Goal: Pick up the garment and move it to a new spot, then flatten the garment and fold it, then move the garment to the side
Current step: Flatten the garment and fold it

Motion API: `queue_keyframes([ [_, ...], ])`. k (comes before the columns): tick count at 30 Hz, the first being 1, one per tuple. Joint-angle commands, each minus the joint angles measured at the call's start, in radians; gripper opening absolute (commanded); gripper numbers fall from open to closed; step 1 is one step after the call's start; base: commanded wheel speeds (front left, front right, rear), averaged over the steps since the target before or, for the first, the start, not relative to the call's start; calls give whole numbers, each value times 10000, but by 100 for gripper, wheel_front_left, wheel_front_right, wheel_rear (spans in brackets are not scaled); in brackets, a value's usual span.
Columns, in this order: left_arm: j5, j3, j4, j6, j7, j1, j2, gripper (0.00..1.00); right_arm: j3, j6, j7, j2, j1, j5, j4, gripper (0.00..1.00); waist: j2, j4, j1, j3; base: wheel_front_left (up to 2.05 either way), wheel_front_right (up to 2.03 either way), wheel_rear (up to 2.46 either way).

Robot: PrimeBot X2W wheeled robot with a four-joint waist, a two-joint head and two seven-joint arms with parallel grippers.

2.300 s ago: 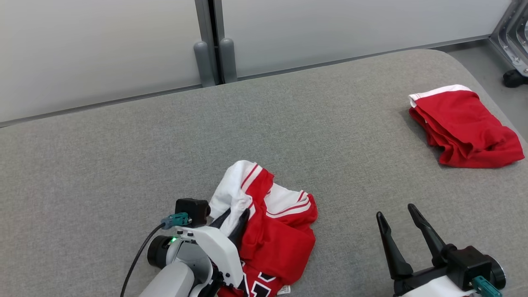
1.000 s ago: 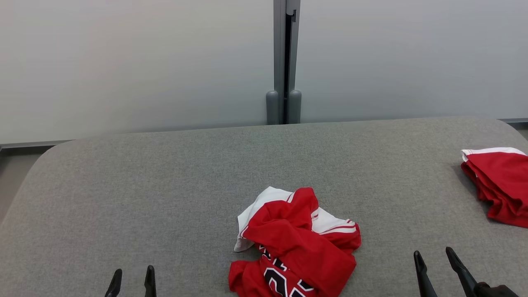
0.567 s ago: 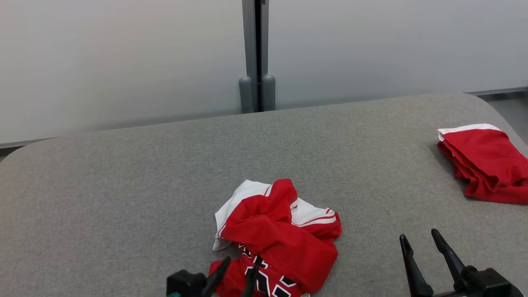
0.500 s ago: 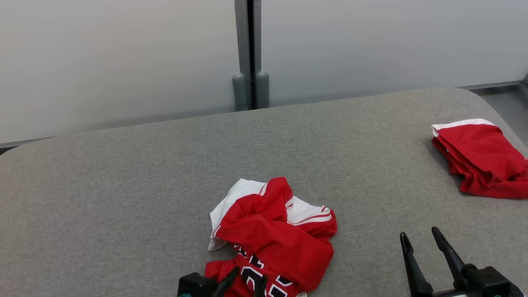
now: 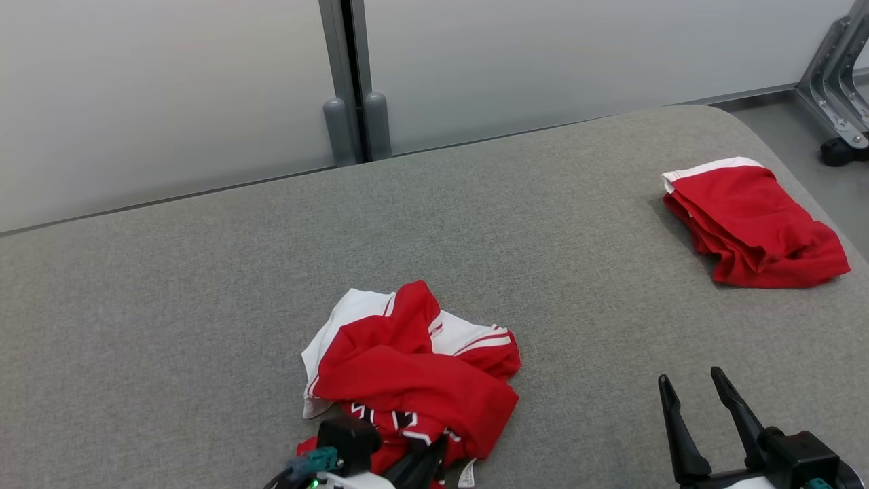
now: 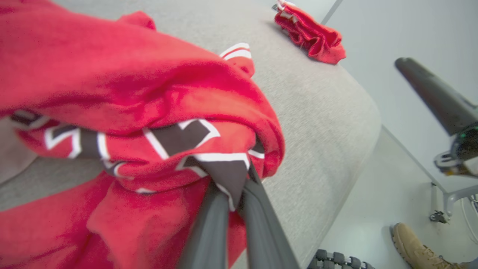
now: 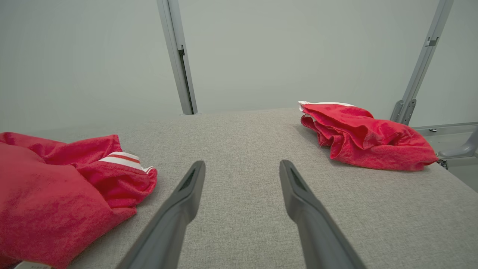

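The garment (image 5: 414,367) is a crumpled red and white jersey with black lettering, heaped near the front middle of the grey padded table (image 5: 204,285). My left gripper (image 5: 424,458) sits at its near edge, shut on a fold of the printed cloth. In the left wrist view the garment (image 6: 112,93) bunches over my left gripper (image 6: 233,186), whose two fingers pinch the black-lettered fold. My right gripper (image 5: 692,394) stands open over bare table at the front right. The right wrist view shows my right gripper (image 7: 241,172) open, with the garment (image 7: 56,179) to its left.
A second red garment (image 5: 750,224) with a white band lies folded at the table's far right, also (image 7: 358,134). A pale wall with a grey post (image 5: 353,88) runs behind. The table's rounded right edge drops to floor, where a metal frame (image 5: 838,75) and a tan boot (image 6: 418,246) stand.
The head camera has swung, shifting the whole scene. My left gripper came in from the front left to the garment's near edge and closed on a fold. The right gripper stayed open.
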State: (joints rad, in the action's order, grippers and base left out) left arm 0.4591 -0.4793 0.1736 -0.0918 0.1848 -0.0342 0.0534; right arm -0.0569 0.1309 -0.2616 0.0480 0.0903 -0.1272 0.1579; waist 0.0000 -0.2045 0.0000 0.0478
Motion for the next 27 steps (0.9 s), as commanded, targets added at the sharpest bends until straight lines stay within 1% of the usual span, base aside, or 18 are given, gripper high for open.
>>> queue_keyframes([
  [1,156,-25,-274,-76,40,204,7,0,39,-2,-48,50,-89,-77,22,100,0,-7,0,-36,0,0,0],
  [5,957,-76,-1998,-148,237,468,-5,0,78,-2,-48,48,-10,-68,68,100,0,18,0,-213,0,0,0],
  [8,1564,22,-3047,-53,486,834,-3,0,52,-2,-48,48,-93,-54,92,100,0,34,0,-277,0,0,0],
  [9,1906,72,-3275,9,577,964,-5,0,45,-2,-48,48,-129,-47,103,100,0,36,0,-294,0,0,0],
  [12,2293,424,-3502,276,763,1637,-2,0,-26,-2,-48,48,-203,-12,139,100,0,-17,0,-307,0,0,0],
  [15,3021,998,-3024,521,844,2128,-4,0,-129,-2,-48,48,-307,-8,178,100,0,-144,0,-268,0,0,0],
  [19,3604,1914,-1496,733,926,2489,266,0,-200,-2,-48,50,-353,-65,268,100,0,-386,0,-175,0,0,0],
  [21,3914,2198,-537,648,1066,2501,405,0,-163,-2,-48,48,-324,-94,310,100,0,-461,0,-86,0,0,0],
  [24,4078,2400,820,468,1137,2539,698,0,-160,-2,-48,48,-237,-109,330,100,0,-500,0,92,0,0,0],
  [25,4003,2445,1216,430,1012,2613,783,2,-162,-2,-48,47,-242,-111,332,100,0,-500,0,156,0,0,0],
  [26,3938,2462,1577,380,885,2675,794,18,-157,-2,-48,48,-261,-116,337,100,0,-494,0,202,0,0,0],
  [27,3920,2470,1888,351,742,2733,762,43,-144,-2,-48,50,-280,-119,338,100,0,-481,0,240,0,0,0],
])
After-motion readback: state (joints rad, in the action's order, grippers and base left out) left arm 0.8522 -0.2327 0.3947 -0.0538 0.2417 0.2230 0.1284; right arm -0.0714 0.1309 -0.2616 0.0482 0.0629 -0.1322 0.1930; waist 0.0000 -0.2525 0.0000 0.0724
